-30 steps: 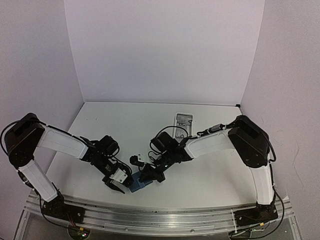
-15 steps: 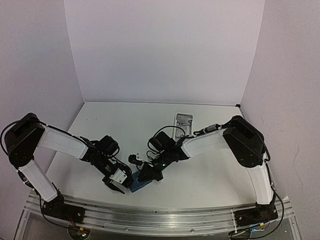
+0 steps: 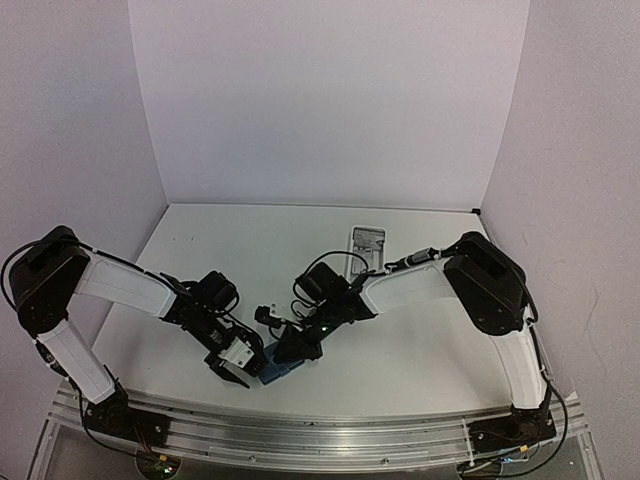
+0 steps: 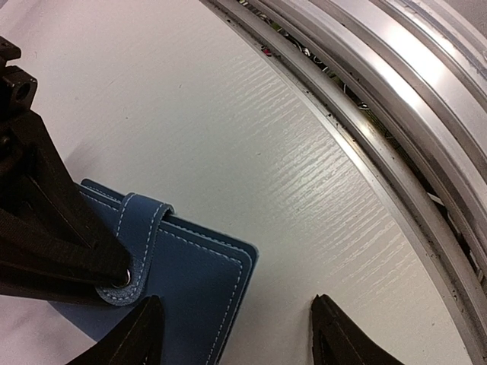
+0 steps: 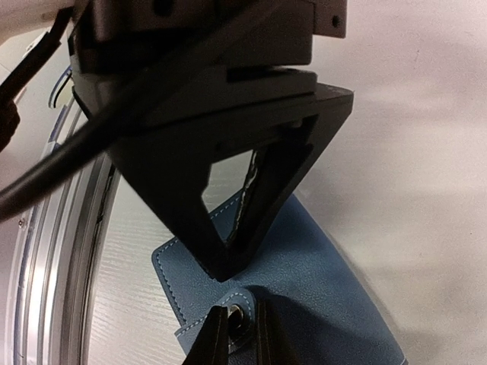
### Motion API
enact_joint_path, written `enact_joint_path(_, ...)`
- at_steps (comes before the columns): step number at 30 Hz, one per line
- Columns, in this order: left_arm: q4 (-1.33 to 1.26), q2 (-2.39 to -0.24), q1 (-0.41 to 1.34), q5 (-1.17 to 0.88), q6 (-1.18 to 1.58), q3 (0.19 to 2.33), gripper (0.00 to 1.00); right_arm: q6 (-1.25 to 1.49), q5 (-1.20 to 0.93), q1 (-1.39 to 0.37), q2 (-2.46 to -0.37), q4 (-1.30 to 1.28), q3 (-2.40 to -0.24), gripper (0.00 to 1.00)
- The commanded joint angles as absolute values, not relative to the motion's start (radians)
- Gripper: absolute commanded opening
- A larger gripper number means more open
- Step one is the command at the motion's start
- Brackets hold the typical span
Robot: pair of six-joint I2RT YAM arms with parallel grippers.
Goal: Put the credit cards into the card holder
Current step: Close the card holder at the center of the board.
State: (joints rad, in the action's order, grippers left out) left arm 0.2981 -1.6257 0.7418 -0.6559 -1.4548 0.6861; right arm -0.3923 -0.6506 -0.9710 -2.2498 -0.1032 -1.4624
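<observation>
1. Left gripper (image 4: 240, 334) gapes wide, holding nothing; the card holder (image 4: 190, 281) lies flat on the desk (image 4: 228, 137), its corner just ahead, between the fingers.
2. Right gripper (image 5: 237, 334), nearly closed, is at the snap tab (image 5: 237, 313), not yet pinching it; it is the nearer arm.

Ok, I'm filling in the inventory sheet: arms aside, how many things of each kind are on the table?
blue card holder: 1
white tray: 1
loose credit cards: 0 seen; what the tray holds is too small to tell
Total: 2
</observation>
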Motion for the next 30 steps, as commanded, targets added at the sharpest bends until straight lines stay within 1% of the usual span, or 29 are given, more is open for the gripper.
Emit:
enact_joint_path(1, 0.355, -1.633, 0.755, -0.629, -1.488, 0.669, 0.66, -0.322, -0.543, -0.959, -2.292, -0.121, -1.471, 0.12)
enact_joint_path(7, 0.351, -1.611, 0.754, -0.649, -1.488, 0.684, 0.67, -0.232, -0.543, -0.959, -2.317, -0.123, -1.491, 0.12)
enact_joint_path(13, 0.296, -1.523, 0.755, -0.639, -1.518, 0.639, 0.73, -0.080, -0.541, -0.960, -2.315, -0.128, -1.450, 0.07)
enact_joint_path(16, 0.246, -1.523, 0.755, -0.587, -1.540, 0.617, 0.74, -0.030, -0.511, -0.965, -2.313, -0.136, -1.431, 0.04)
enact_joint_path(21, 0.226, -1.549, 0.764, -0.592, -1.553, 0.641, 0.75, -0.011, -0.488, -0.992, -2.307, -0.137, -1.420, 0.03)
enact_joint_path(25, 0.158, -1.584, 0.778, -0.559, -1.500, 0.672, 0.74, 0.057, -0.453, -0.994, -2.316, -0.139, -1.417, 0.01)
enact_joint_path(30, 0.178, -1.564, 0.782, -0.553, -1.580, 0.629, 0.74, 0.081, -0.411, -0.996, -2.301, -0.139, -1.389, 0.00)
